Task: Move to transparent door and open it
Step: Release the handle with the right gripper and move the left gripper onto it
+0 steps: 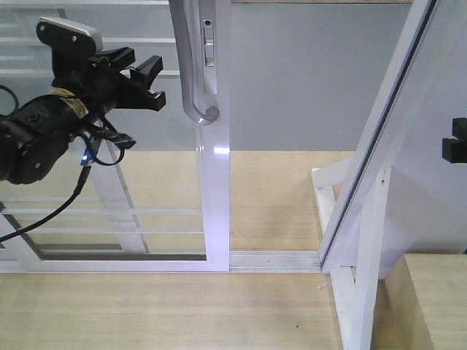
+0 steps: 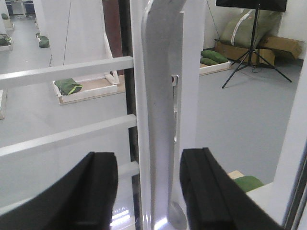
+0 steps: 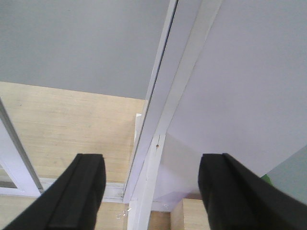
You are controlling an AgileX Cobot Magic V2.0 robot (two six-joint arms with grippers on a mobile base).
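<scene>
Silver-white metal is framing the transparent door (image 1: 216, 189), which is standing directly ahead of the robot on a floor track (image 1: 273, 259). Its handled stile is sitting at the middle of the front view. Glass is filling the frame, so the panel is judged heavy, rigid and fragile. It is probably sliding along the track rather than swinging, so force should be going sideways, never against the glass. The curved pull handle (image 2: 160, 110) is offering the only sound hold. It is smooth metal and likely slippery, so hooking behind it is looking safer than pinching.

Left claw (image 1: 157, 82) is hovering with jaws apart just left of the handle, touching nothing. In its wrist view the handle is lining up between the two fingers (image 2: 98, 191). Right claw (image 3: 158, 191) is hanging with jaws apart and empty, facing the second framed panel (image 3: 192, 72).

Count: one handled door, one pull handle, one small latch (image 1: 209, 51), at least three horizontal bars (image 2: 67, 69) in the left wrist view, one second framed panel without a handle, two claws.
</scene>
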